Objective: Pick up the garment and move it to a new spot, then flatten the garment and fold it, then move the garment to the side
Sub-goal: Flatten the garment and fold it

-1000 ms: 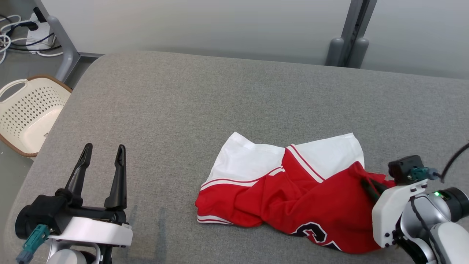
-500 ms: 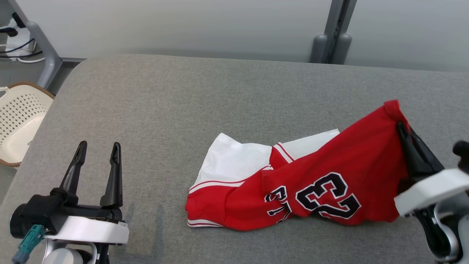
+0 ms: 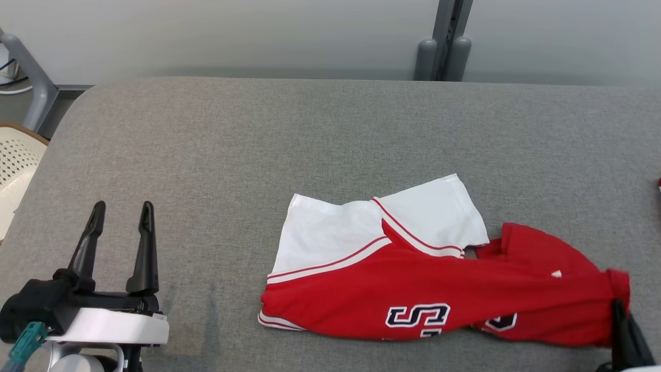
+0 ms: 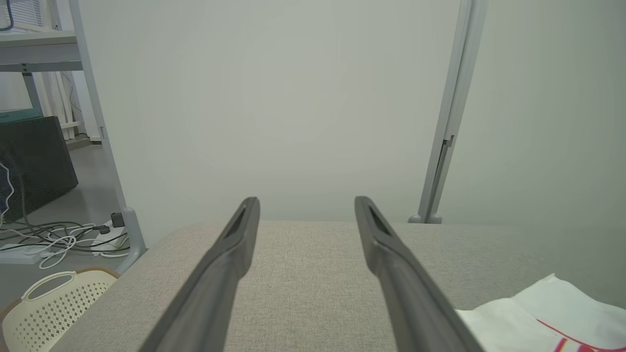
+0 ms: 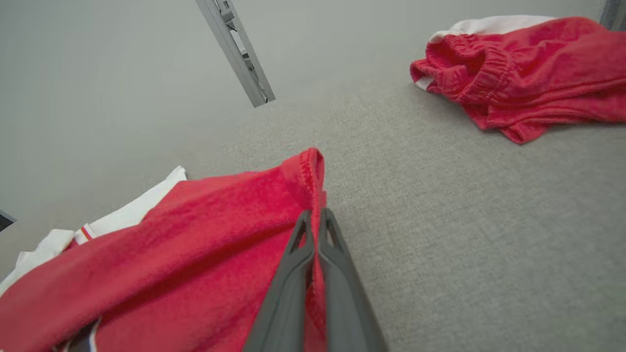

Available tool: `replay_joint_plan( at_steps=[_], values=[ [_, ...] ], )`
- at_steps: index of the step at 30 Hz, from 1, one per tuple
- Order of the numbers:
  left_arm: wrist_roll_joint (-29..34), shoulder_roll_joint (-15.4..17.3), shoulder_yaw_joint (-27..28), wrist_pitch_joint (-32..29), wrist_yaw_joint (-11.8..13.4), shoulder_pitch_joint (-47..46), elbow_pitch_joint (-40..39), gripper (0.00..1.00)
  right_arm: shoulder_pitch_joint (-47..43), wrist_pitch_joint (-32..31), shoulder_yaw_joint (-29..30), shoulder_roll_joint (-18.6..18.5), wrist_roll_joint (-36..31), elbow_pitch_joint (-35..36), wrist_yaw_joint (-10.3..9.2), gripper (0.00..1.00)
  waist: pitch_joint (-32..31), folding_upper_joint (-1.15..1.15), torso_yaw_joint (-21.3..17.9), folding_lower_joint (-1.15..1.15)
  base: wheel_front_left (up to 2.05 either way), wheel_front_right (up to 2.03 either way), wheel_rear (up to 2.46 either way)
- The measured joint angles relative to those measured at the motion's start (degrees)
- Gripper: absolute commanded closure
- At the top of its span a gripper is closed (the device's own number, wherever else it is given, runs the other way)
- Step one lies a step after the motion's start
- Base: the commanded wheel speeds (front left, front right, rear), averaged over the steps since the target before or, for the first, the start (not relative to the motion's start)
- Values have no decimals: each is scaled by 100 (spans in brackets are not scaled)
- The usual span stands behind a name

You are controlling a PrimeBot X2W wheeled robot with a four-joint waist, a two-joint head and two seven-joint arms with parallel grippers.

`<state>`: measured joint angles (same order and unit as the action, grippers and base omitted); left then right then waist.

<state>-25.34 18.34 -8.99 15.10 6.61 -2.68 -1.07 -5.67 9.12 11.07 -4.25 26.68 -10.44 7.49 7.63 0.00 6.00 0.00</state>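
Right wrist view, entry one: the right end effector (image 5: 313, 217), two long dark fingers pressed together, is pinching the stitched red edge of the red-and-white sports jersey with dark numerals (image 5: 195, 254). You are holding only a thin bite close to the hem, so a hard or fast pull is likely to let the cloth slip free.

Entry two: the jersey is lying toward the front right of the grey fabric-covered surface (image 3: 258, 144). Its red body is stretching toward the held corner and its white sleeves are bunching behind. Most of its weight is resting on the surface. Dragging it from one corner is liable to twist it into a rope, making the flattening harder.

Entry three: a crumpled red garment with an elastic waistband (image 5: 518, 63) is lying apart from the jersey, beyond the held corner. If you are carrying the jersey that way, you are risking a tangle between the two.

Entry four: the left end effector (image 3: 122, 206) is standing wide and empty over bare surface, well to the left of the jersey. It is giving no second hold, so the free side is going unsupported.

Entry five: a cream perforated plastic basket (image 4: 54, 303) is sitting below the surface's left edge. Cloth placed too near that edge could be sliding off.
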Motion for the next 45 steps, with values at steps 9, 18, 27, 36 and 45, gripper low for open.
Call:
replay_joint_plan(
  at_steps=[9, 18, 27, 36, 45],
  values=[
    [-43, 12, 123, 1, 54, 114, -73, 0, 164, 438, -642, -131, 468, -1405, 0, 63, -6, 0, -115, 0, 0, 0, 0],
    [-98, 19, 177, 0, 163, 261, -131, 0, 344, 573, -760, -292, 232, -803, -1, 0, -43, 0, -256, 0, 0, 0, 0],
    [-108, 9, 196, -2, 277, 550, -181, 0, 521, 67, -820, -296, -983, 237, -1, 0, -236, 0, -399, 0, 0, 0, 0],
    [-108, 19, 131, -32, 316, 911, -236, 0, 273, -564, -1146, -114, -1541, 949, 0, 0, -521, 0, -466, 0, 0, 0, 0],
    [-108, 57, 74, -130, 390, 1107, -333, 0, 38, -742, -1171, 3, -1624, 1191, 0, 0, -597, 0, -509, 0, 0, 0, 0]
  ],
)
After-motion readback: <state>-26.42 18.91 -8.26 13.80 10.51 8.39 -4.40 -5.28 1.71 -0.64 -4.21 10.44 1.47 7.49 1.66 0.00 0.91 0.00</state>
